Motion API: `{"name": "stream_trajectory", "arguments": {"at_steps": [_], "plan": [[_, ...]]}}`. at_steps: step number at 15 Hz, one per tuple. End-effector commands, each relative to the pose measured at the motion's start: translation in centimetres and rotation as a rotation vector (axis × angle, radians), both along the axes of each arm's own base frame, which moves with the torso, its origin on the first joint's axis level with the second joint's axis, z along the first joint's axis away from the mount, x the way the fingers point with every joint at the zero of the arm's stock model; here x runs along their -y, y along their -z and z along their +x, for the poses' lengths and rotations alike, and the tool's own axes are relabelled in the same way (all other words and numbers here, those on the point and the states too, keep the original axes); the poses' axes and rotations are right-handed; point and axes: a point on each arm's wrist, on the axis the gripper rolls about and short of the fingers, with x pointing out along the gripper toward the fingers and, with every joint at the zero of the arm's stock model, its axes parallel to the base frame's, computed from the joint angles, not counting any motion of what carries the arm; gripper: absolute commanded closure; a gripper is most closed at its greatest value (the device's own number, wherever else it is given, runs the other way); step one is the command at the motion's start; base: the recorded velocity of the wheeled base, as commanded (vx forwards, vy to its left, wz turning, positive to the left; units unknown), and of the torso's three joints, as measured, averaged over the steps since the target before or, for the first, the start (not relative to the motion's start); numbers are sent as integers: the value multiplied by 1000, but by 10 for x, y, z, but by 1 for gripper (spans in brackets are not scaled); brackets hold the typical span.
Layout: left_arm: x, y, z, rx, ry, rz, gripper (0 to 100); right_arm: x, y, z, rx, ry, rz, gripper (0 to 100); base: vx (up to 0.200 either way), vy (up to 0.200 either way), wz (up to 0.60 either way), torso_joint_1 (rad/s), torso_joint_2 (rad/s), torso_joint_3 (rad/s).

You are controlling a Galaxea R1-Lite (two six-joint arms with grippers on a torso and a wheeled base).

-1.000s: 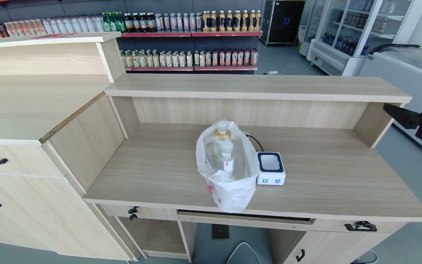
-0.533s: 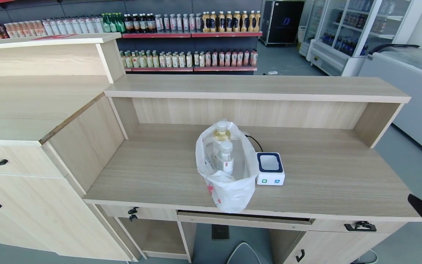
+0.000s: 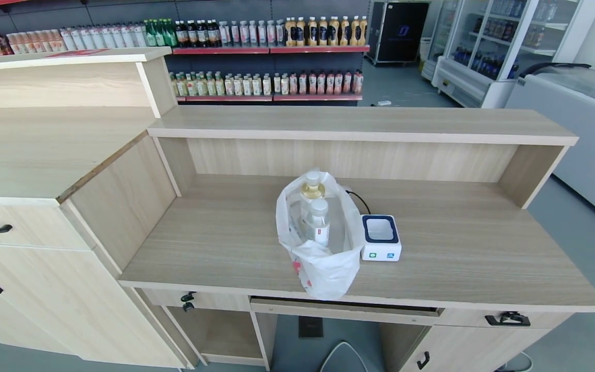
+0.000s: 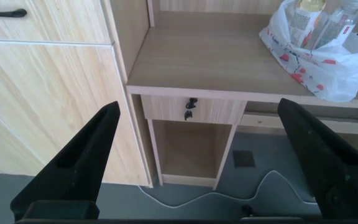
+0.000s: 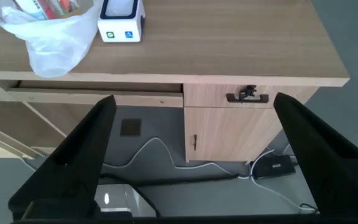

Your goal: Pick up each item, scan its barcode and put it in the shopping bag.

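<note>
The shopping bag, thin white plastic with red print, stands open on the pale wooden counter, just left of the white box scanner with the dark-blue-rimmed window and seemingly touching it. Two items stand upright inside: a clear plastic bottle with a white cap and, farther back than the scanner, a bottle of pale yellow drink.

What changes is my right arm. A second ago my right gripper sat high and far right of the scanner; half a second ago it was down at the counter's front edge. Now it hangs above and in front of the scanner, facing the drawer fronts, fingers spread wide with nothing between them. I see nothing loose near the scanner, so I judge the scanning and bagging finished and this a retreat.

My left gripper hangs about as high, well left of the scanner, also spread wide and empty.
</note>
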Motion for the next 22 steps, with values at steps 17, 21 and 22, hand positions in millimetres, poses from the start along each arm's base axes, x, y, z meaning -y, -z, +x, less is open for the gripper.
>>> {"name": "stream_trajectory", "arguments": {"at_steps": [17,21,22], "plan": [[0,0,0,0,0,0,0,1,4,-12,139,-15,24,0,0,0,0,0,0,0],[0,0,0,0,-2,0,0,1,4,-12,139,-15,23,0,0,0,0,0,0,0],[0,0,0,0,0,0,0,1,4,-12,139,-15,21,0,0,0,0,0,0,0]]}}
